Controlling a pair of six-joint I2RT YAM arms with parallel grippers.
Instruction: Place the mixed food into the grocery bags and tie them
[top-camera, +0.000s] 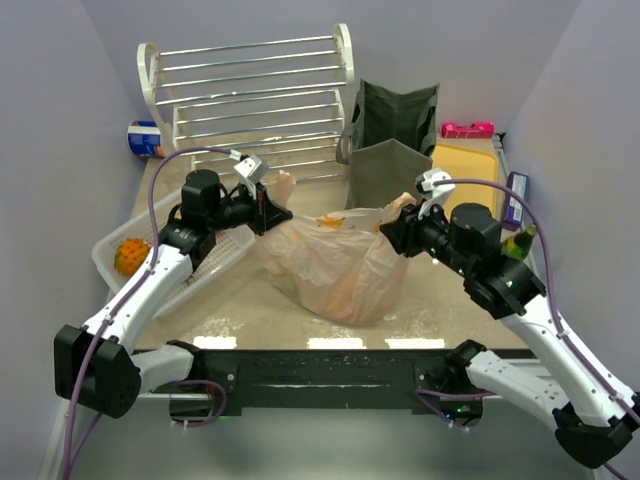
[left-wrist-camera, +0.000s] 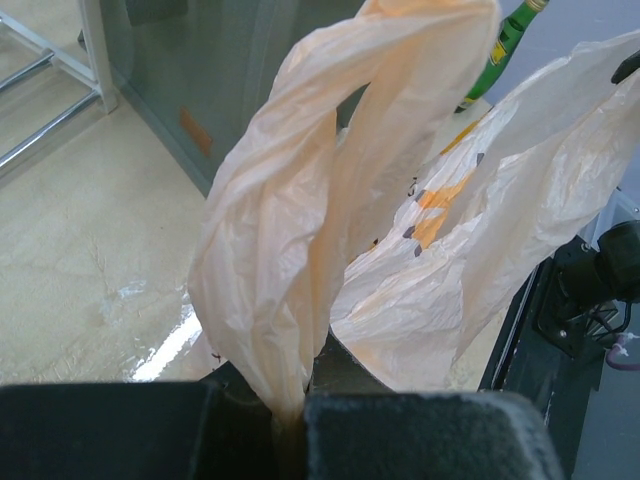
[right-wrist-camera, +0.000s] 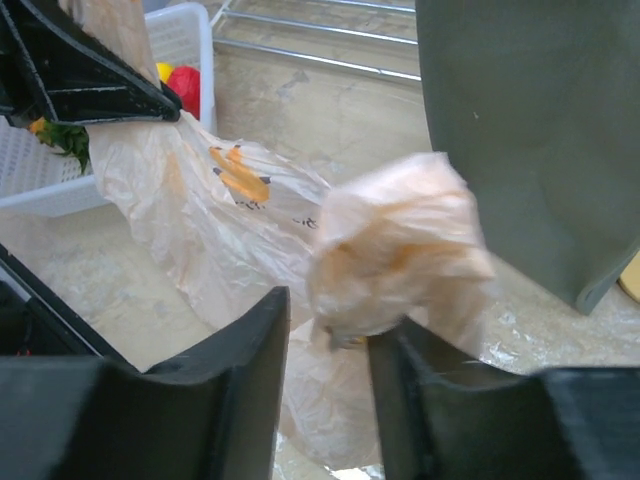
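I find the left hand fully closed on one twisted handle of the peach plastic bag, holding it raised. The right hand stands partly open with the other handle, bunched, lodged at its fingertips; I cannot tell whether it is gripped. The bag sits on the counter between both arms, just in front of the olive tote

Peach bag mid-table, olive tote behind
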